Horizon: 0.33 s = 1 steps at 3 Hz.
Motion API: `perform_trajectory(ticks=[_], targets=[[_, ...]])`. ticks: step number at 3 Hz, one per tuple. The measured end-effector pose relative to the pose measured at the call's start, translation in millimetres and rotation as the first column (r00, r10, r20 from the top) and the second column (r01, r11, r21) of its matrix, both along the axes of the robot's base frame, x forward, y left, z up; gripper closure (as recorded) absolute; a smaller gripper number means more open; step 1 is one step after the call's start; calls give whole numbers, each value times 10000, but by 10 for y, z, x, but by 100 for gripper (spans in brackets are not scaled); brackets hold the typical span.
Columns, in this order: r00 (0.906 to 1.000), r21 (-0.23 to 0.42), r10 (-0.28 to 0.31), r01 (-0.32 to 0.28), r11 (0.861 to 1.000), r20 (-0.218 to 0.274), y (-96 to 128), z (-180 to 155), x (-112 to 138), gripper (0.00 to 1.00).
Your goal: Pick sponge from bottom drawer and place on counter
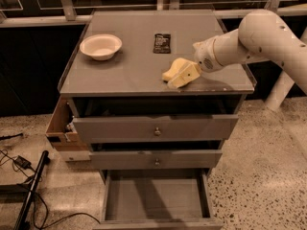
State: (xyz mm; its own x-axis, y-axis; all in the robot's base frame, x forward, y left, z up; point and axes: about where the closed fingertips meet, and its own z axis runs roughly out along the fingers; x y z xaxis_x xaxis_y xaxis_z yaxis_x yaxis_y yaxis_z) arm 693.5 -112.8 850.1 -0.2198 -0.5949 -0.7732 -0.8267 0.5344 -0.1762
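Note:
The pale yellow sponge (171, 71) is at the front right part of the grey counter (129, 66), low on or just above its surface. My gripper (186, 74) comes in from the right on the white arm and is right at the sponge, against its right side. The bottom drawer (156, 198) is pulled out below, and its grey floor is bare.
A white bowl (100, 46) sits at the counter's back left. A black packet (162, 42) lies at the back middle. Two knobbed drawers (156, 128) stand slightly open above the bottom one. Cables and a black pole (29, 195) lie on the floor at left.

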Motion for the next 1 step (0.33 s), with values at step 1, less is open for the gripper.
perform_trajectory(ticks=[1], targets=[[10000,0,0,0,10000,0,0,0,0,0]])
